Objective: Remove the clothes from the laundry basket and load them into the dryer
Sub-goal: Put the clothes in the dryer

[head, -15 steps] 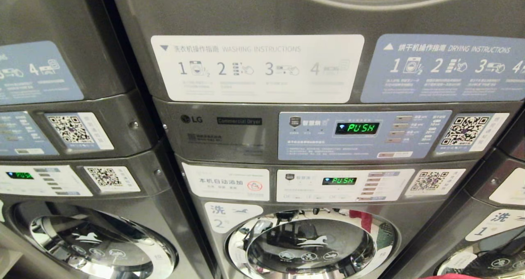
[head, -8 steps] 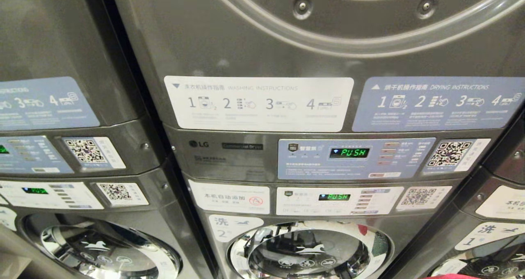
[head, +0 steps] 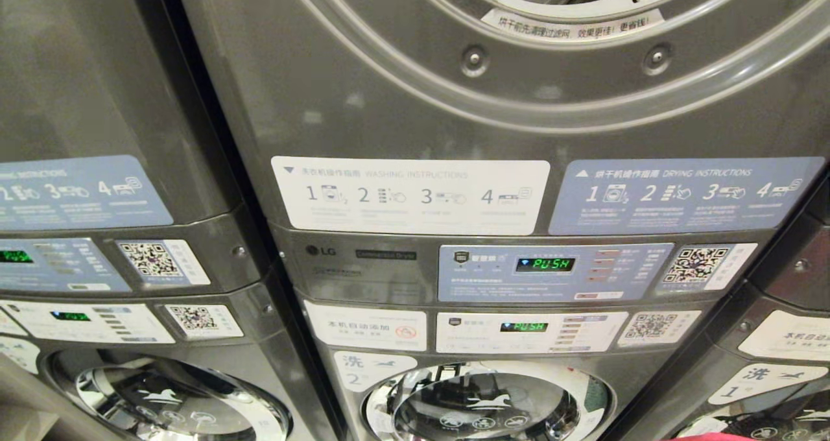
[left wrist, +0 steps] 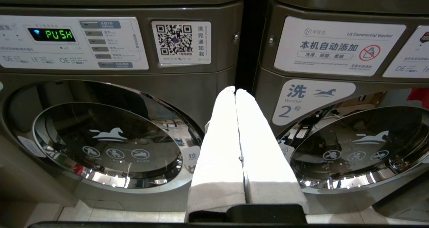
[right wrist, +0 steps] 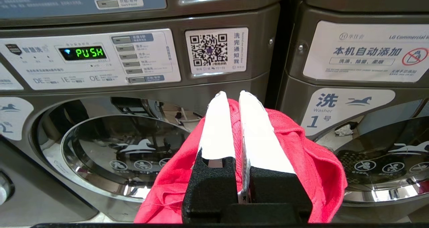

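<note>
Right gripper (right wrist: 231, 95): clamped on a red garment (right wrist: 311, 164), white fingers (right wrist: 218, 127) pressed close with cloth pinched between them; held in front of the seam between two washers, level with their doors.
Red garment: bunched around and under the right fingers, hanging on both sides of the black finger mounts; a sliver of red also at the lower edge of the head view (head: 707, 437).
Left gripper (left wrist: 235, 90): closed on nothing, fingers (left wrist: 221, 137) touching along their length; pointed at the dark gap between the left-hand washer and washer number 2.
Dryer (head: 519, 84): upper unit of the middle stack, straight ahead in the head view; grey round door frame with a white inner ring (head: 570, 13) at the top edge; whether the door is open, not clear.
Dryer panel (head: 551, 269): blue, green display reading PUSH (head: 545, 264), QR code (head: 697, 264) to its right.
Instruction stickers: white washing one (head: 412, 194) and blue drying one (head: 687, 194) side by side just above the panel.
Washer number 2 (head: 486, 408): below the dryer, chrome-rimmed glass door shut, white panel (head: 528, 331) above it also showing PUSH.
Neighbouring stacks: one on the left (head: 130, 266), one on the right (head: 791, 324), same grey finish.
Laundry basket: outside every view.
</note>
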Controlling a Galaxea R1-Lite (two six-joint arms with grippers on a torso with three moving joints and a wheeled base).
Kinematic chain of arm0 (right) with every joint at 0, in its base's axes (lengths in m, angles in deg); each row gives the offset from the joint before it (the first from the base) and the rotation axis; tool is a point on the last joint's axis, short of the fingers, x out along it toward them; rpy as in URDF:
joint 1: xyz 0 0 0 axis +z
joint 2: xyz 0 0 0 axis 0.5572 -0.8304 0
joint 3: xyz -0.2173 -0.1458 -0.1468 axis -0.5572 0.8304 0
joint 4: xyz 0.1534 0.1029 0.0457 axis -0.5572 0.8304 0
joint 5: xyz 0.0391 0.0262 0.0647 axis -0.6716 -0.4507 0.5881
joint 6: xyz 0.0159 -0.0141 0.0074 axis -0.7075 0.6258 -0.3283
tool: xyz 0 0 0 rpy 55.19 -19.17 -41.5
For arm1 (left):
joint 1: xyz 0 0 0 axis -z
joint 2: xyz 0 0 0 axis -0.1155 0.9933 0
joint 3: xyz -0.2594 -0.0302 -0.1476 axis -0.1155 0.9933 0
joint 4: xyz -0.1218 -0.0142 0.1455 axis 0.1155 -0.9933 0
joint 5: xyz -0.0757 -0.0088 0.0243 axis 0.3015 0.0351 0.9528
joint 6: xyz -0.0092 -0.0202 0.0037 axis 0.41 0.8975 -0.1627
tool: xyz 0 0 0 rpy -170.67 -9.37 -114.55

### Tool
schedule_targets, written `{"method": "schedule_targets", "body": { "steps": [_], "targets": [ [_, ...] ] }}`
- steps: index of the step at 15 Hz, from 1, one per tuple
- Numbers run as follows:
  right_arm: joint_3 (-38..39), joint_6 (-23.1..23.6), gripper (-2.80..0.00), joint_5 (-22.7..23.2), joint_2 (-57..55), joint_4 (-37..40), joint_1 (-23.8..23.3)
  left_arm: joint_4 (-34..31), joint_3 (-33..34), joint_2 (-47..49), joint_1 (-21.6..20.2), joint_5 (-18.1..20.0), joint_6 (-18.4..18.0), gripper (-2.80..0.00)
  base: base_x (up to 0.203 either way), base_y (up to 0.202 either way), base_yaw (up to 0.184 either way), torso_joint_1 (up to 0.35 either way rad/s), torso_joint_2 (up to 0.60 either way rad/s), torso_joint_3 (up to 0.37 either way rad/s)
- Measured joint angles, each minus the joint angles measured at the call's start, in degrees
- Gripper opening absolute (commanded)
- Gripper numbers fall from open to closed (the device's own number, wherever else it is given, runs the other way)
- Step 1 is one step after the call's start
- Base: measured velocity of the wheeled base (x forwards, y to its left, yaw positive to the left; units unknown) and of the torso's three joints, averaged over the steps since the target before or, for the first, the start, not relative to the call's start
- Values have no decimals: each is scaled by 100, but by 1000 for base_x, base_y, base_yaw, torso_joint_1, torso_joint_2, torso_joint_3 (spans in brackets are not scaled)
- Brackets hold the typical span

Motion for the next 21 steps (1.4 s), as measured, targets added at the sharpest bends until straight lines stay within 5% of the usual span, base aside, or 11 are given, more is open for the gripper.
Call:
{"method": "schedule_targets", "body": {
  "steps": [21],
  "targets": [
    [0,88,-280,1,0,13,0,0,0,0,0,0,0,-280,0,0,0,108,-215,-108]
  ]
}}
